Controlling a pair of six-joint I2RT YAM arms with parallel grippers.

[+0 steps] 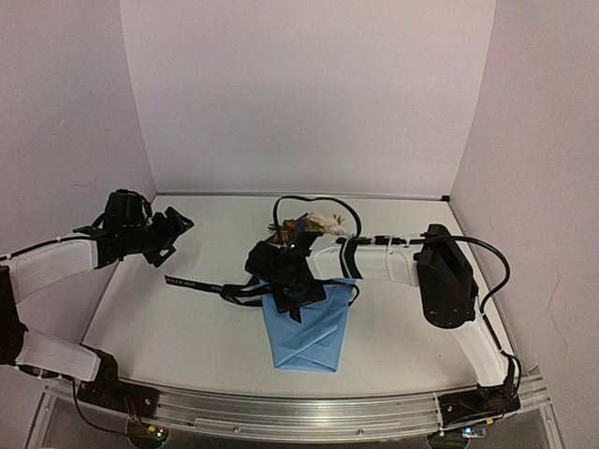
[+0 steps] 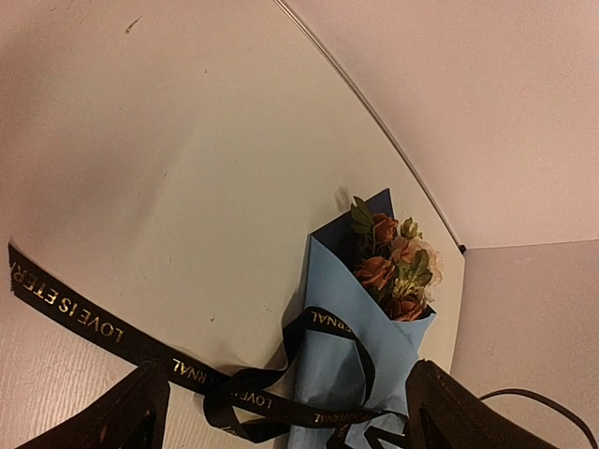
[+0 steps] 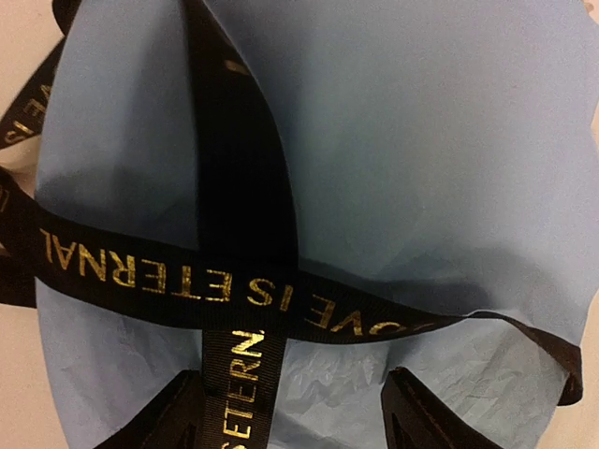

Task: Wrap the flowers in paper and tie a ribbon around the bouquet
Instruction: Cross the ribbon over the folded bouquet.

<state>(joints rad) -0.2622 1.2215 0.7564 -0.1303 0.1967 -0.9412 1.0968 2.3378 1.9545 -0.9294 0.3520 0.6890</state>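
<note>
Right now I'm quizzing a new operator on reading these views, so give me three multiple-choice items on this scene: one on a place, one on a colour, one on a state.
1. Where does the long loose tail of the ribbon lie?
A. on the table, left of the bouquet
B. on the table, right of the bouquet
C. draped over the blooms

2. What colour is the ribbon's lettering?
A. white
B. gold
C. red

3. How is the left gripper?
A. shut on the ribbon
B. shut on the paper
C. open, holding nothing

Answers:
1 A: the top view shows the tail stretching left across the table, toward the left gripper.
2 B: the right wrist view shows gold letters on black.
3 C: its fingers stand apart, off to the left, with nothing between them.
</note>
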